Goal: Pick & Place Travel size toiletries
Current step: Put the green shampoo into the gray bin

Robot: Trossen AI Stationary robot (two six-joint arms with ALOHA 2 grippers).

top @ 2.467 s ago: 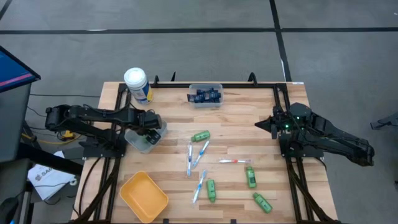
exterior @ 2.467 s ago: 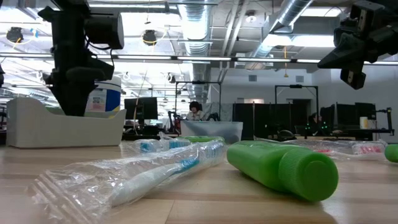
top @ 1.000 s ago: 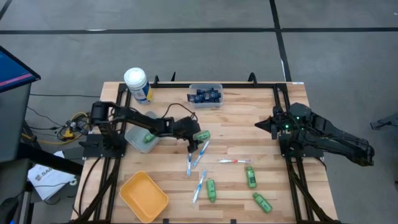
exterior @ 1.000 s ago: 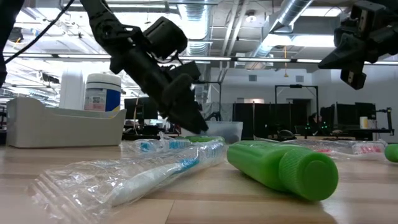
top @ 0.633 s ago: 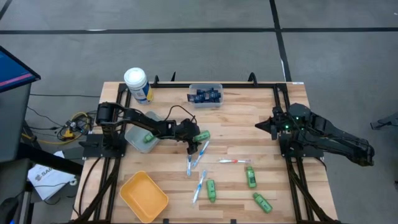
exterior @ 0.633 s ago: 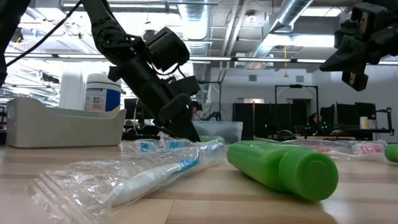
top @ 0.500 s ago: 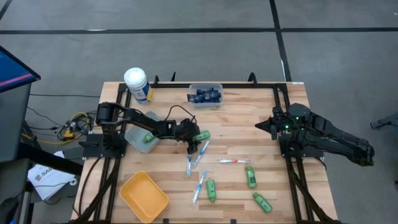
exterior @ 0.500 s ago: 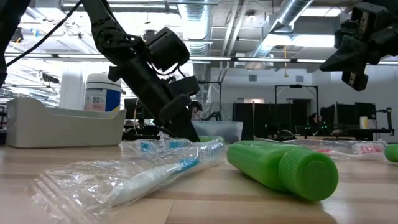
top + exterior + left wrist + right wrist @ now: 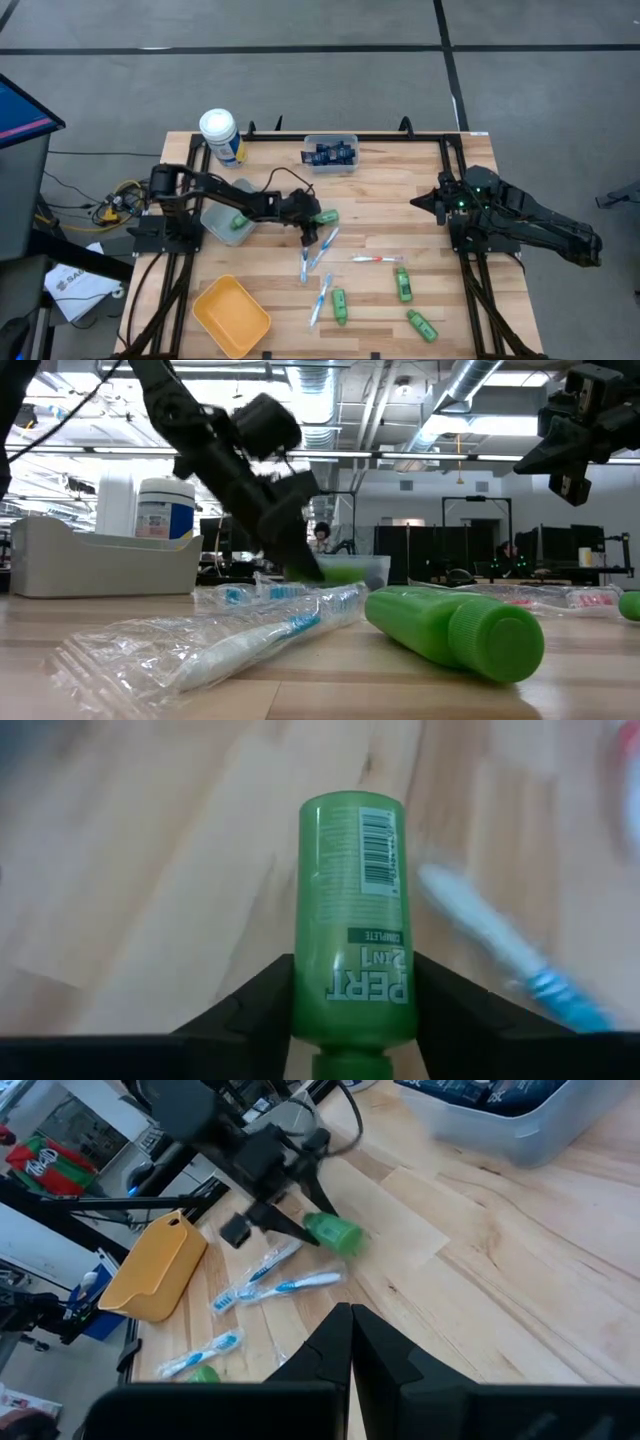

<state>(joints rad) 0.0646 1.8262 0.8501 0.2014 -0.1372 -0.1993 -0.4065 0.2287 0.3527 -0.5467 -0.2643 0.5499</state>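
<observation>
The left gripper (image 9: 350, 1020) held a green bottle (image 9: 352, 920) only near its cap; the smooth bottle could slip out.

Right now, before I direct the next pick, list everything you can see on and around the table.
Green bottles: five; three loose on the table, one in the grey bin, one in the left pincer.
White-blue toothbrushes: three, mid-table.
Red-and-white toothbrush: one, mid-table.
Navy tubes: several, inside clear bin.
Clear bin: one, table edge.
Grey bin: one, left side.
Yellow bin: one, left corner.
Canister: one, white, left corner.
Left pincer: shut on a green bottle.
Right pincer: shut, raised, right side.
</observation>
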